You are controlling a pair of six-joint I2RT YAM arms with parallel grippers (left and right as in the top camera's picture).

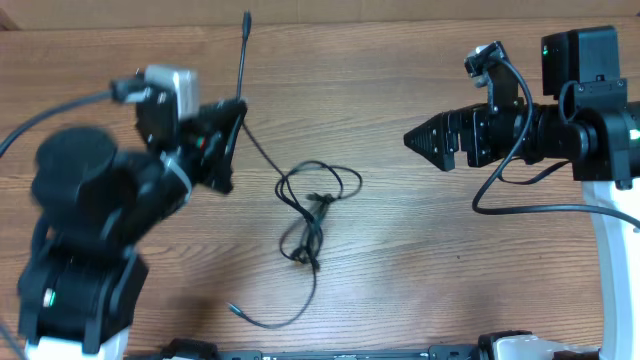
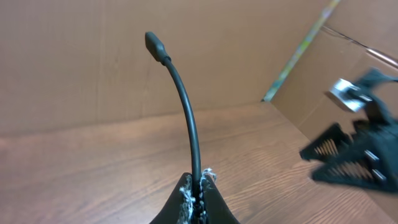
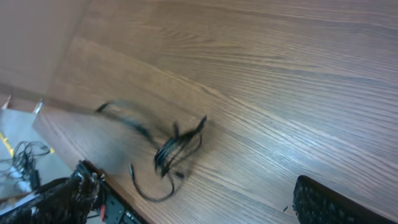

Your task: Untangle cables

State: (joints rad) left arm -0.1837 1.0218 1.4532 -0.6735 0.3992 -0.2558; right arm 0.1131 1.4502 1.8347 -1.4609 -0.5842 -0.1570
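A tangle of thin black cables (image 1: pixel 312 205) lies mid-table in loose loops, and one loose end with a small plug (image 1: pixel 232 309) trails toward the front edge. My left gripper (image 1: pixel 235 112) is shut on one cable a short way below its tip. In the left wrist view that cable (image 2: pixel 189 118) rises from between the closed fingertips (image 2: pixel 200 183) and curves up to a dark plug (image 2: pixel 152 42). My right gripper (image 1: pixel 414 140) hovers open to the right of the tangle, holding nothing. The right wrist view shows the blurred tangle (image 3: pixel 177 146) and both fingers.
A cardboard wall (image 1: pixel 300 10) runs along the back of the wooden table (image 1: pixel 400 260). A black rail (image 1: pixel 350 353) lines the front edge. The right arm (image 2: pixel 354 155) appears blurred in the left wrist view. Its thick black wire (image 1: pixel 500 190) loops over the table.
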